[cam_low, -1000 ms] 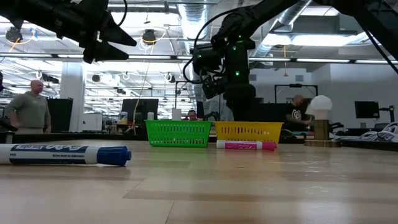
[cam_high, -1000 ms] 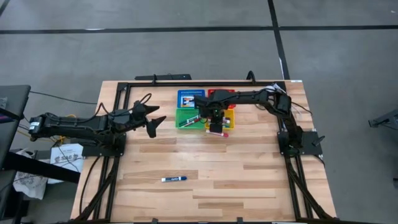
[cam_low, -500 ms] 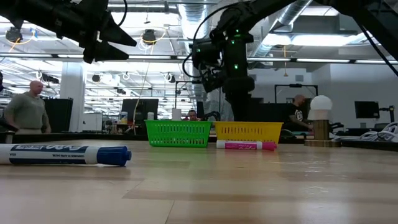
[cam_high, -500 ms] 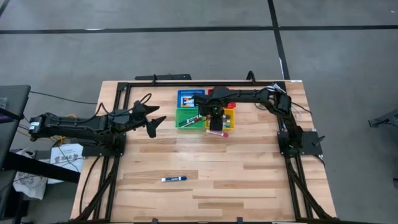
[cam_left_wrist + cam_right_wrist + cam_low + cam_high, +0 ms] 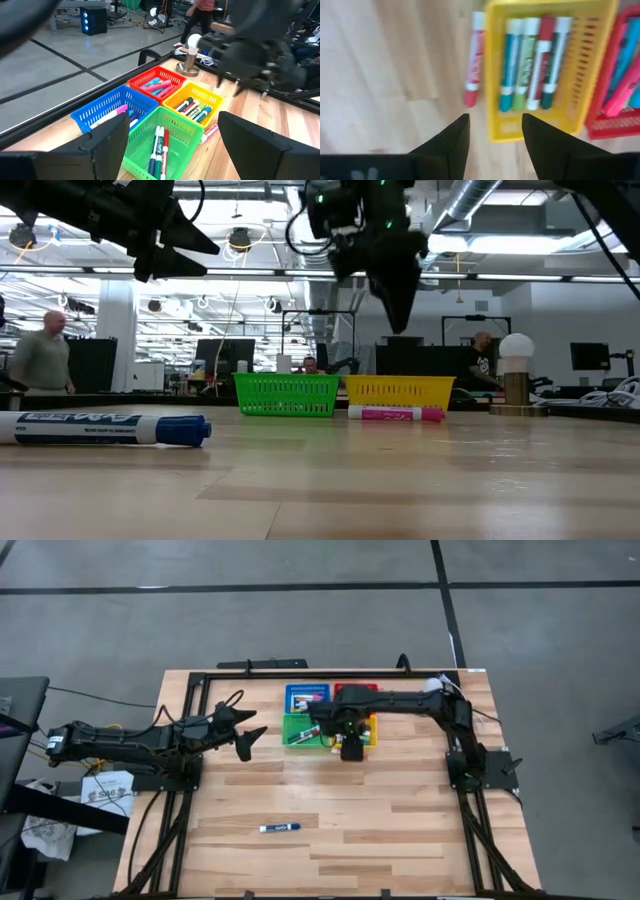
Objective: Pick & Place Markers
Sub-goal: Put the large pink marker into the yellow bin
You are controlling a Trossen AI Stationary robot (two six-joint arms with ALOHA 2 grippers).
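Observation:
A pink-capped white marker (image 5: 395, 413) lies flat on the table against the near side of the yellow basket (image 5: 580, 75); it shows too in the right wrist view (image 5: 474, 60). A blue-capped marker (image 5: 280, 828) lies alone toward the near edge (image 5: 105, 428). More markers lie inside the four baskets. My right gripper (image 5: 492, 132) is open and empty. It hovers above the pink marker (image 5: 400, 280) and hides it in the high view (image 5: 350, 747). My left gripper (image 5: 248, 736) waits open, raised, left of the green basket (image 5: 304, 730).
Blue (image 5: 307, 697), red (image 5: 356, 692), green and yellow (image 5: 366, 728) mesh baskets sit together in a square at the table's far middle. A black frame (image 5: 200, 690) borders the table. Bare wood spreads across the near half. People stand in the room behind (image 5: 45, 360).
My right gripper has risen from just above the baskets and moved toward the near edge, and now covers the pink marker beside the yellow basket. The markers and my left arm have stayed where they were.

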